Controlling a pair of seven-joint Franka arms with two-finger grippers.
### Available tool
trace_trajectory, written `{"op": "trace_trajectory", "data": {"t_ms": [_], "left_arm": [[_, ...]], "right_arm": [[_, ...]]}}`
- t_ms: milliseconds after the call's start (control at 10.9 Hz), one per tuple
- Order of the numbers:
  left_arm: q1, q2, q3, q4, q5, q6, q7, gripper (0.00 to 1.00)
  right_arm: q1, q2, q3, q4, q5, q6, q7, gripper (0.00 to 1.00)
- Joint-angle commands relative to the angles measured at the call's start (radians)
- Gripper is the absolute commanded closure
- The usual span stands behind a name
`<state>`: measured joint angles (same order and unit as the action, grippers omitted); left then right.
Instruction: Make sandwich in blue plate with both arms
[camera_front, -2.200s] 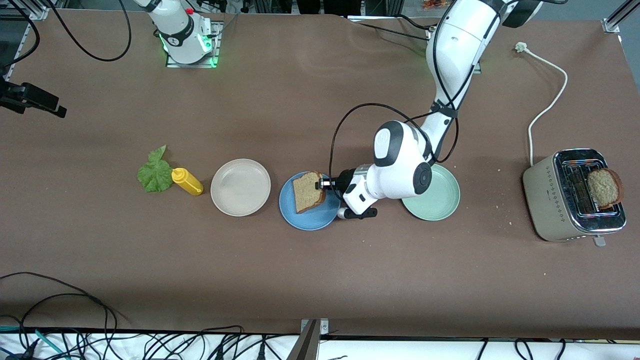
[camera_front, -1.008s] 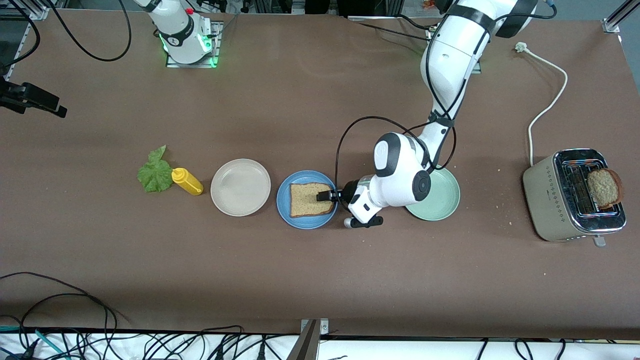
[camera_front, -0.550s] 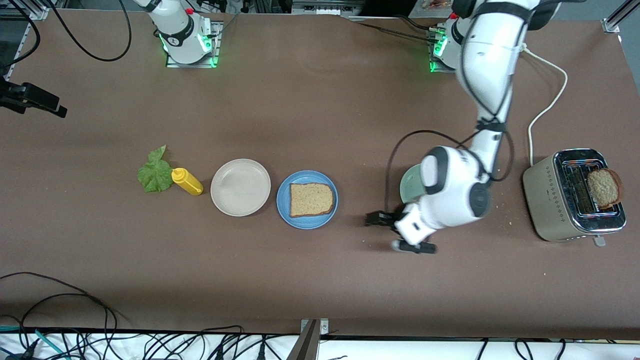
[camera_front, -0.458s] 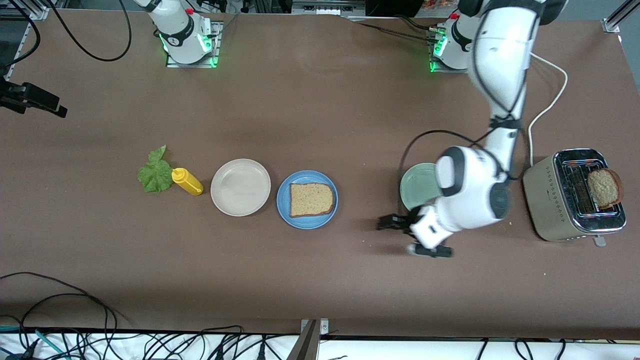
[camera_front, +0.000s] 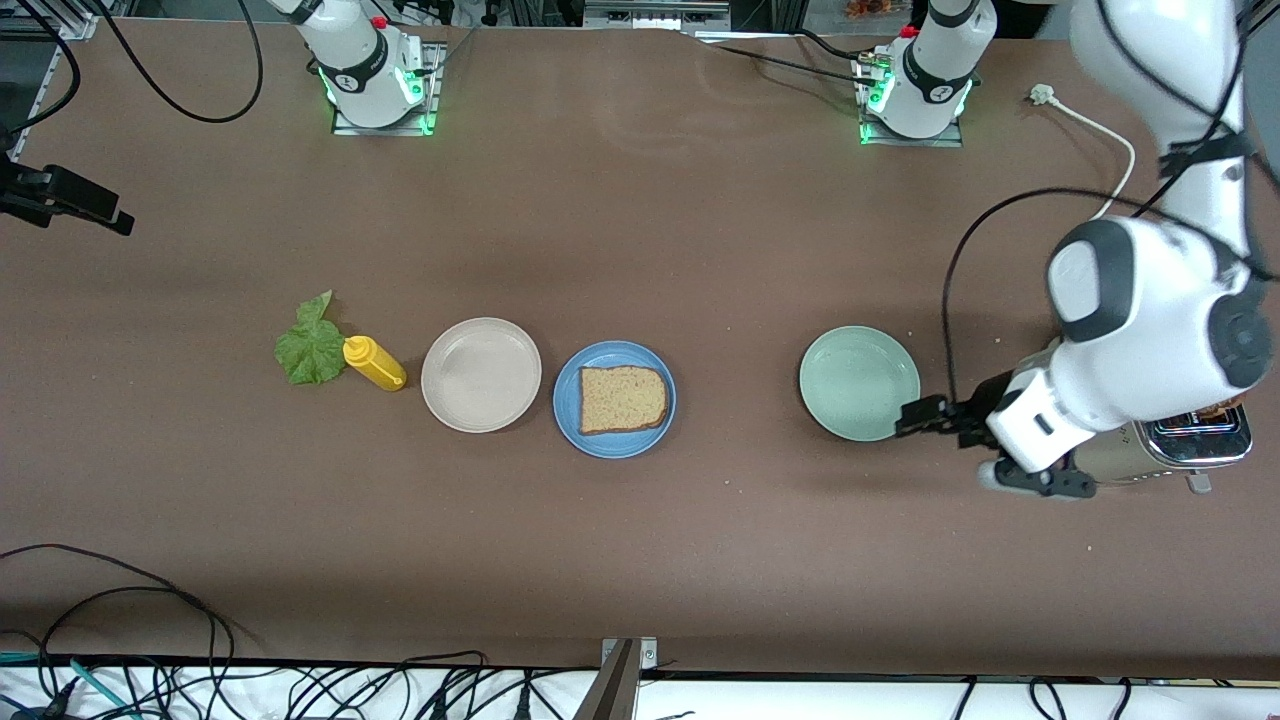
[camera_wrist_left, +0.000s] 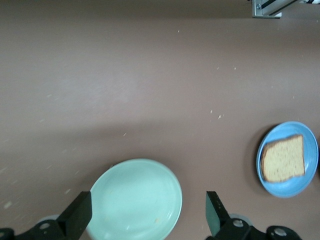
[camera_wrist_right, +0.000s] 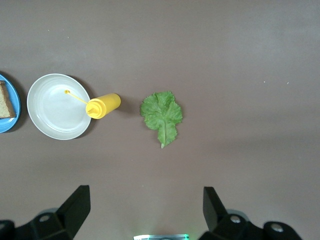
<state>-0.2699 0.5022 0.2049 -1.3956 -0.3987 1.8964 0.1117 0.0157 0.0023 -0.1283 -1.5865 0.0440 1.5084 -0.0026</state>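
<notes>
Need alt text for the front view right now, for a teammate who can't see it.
One bread slice lies on the blue plate, with a beige plate, mustard bottle and lettuce leaf in a row toward the right arm's end. The left hand, open and empty, hangs beside the pale green plate.

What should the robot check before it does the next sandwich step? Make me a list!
1. First bread slice lies flat in the blue plate: ok.
2. Left gripper open and empty, beside the pale green plate: ok.
3. Right gripper open and empty, above the table: ok.
4. Lettuce leaf bare on the table beside the yellow mustard bottle, free to grab: ok.
5. Second bread slice ready in the toaster: cannot tell, the left arm covers it.
</notes>
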Motion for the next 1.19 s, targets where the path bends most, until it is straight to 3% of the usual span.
{"op": "trace_trajectory", "data": {"t_ms": [0,183,550,916,1100], "left_arm": [[0.066,-0.187,-0.022,-0.112,0.104,-0.091,0.017,0.0],[0.083,-0.298,-0.025,-0.154,0.259,-0.178,0.017,0.0],[0.146,-0.456,-0.027,-0.18,0.38,-0.316,0.017,0.0],[0.162,-0.523,-0.074,-0.167,0.53,-0.401,0.019,0.0],[0.172,-0.527,-0.074,-0.172,0.515,-0.41,0.022,0.0]], "right_arm": [[-0.003,-0.005,-0.001,0.008,0.019,-0.014,-0.004,0.0],[-0.003,-0.005,0.001,0.008,0.019,-0.014,-0.004,0.0],[-0.003,0.004,-0.001,0.002,0.027,-0.025,0.007,0.0],[0.006,0.037,0.022,-0.001,0.024,-0.056,-0.004,0.0],[0.007,0.057,0.033,0.0,0.024,-0.068,-0.004,0.0]]}}
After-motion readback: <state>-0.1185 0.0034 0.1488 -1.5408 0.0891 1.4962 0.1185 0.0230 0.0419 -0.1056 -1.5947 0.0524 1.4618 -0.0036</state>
